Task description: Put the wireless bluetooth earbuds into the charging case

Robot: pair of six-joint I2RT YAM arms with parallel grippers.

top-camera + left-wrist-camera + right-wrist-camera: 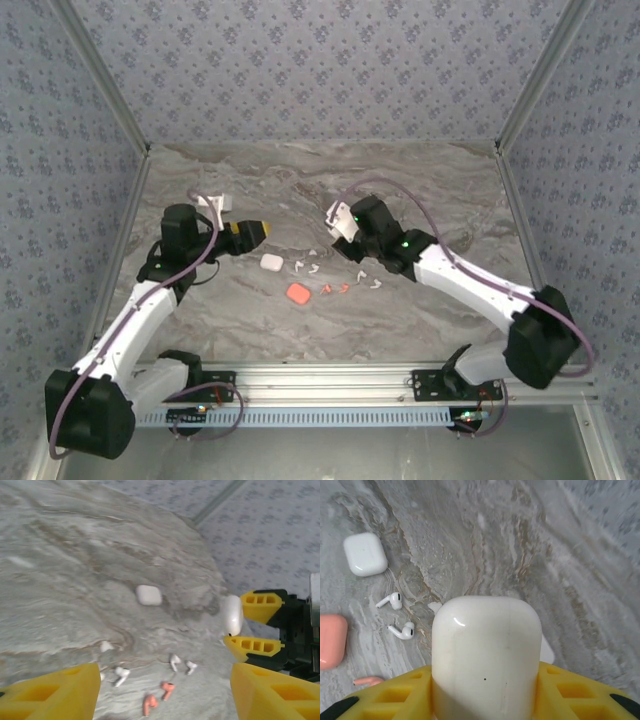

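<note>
Right hand clamps a white case; the tiny earbuds look light, slippery, best pinched across the stem.

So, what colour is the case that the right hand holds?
White and glossy; the case shows best in the right wrist view.

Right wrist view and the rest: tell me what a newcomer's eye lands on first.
A glossy white case looms large, clamped in the right claw over the marble table. Mid-table, a salmon case stands out beside scattered tiny earbuds, white and salmon.
</note>
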